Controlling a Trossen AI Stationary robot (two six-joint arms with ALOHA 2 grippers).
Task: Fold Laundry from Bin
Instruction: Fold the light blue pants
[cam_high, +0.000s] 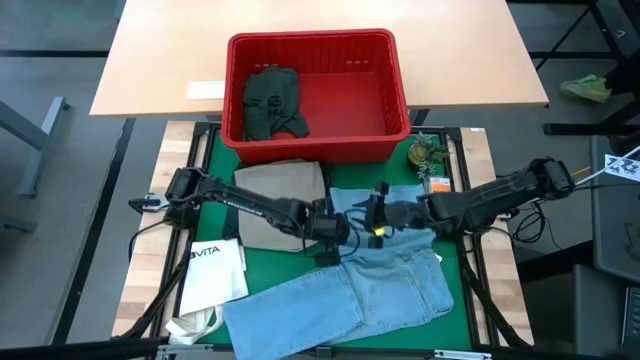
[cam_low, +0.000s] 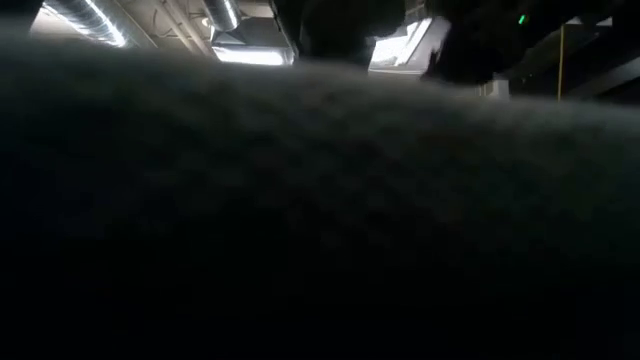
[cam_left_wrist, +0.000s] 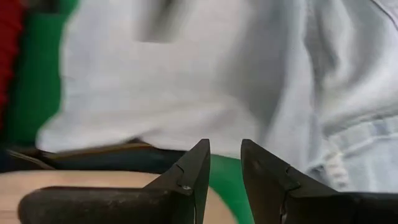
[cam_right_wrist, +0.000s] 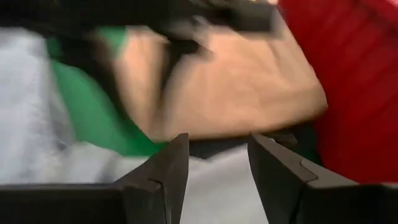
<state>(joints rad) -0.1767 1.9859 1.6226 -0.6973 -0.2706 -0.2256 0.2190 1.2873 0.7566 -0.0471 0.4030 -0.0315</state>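
Light blue jeans lie spread on the green mat, reaching from the middle to the near edge. Khaki trousers lie folded left of centre, beside the jeans' far end. A dark green piece lies in the left half of the red bin. My left gripper hovers open over the seam between khaki and jeans; its wrist view shows green mat between the fingertips and pale jeans ahead. My right gripper faces it, open, looking at the khaki trousers.
A white tote bag lies at the mat's near left. A small green object sits near the bin's right corner. The bin stands at the table's far edge. Dark cloth close to the lens fills the low view.
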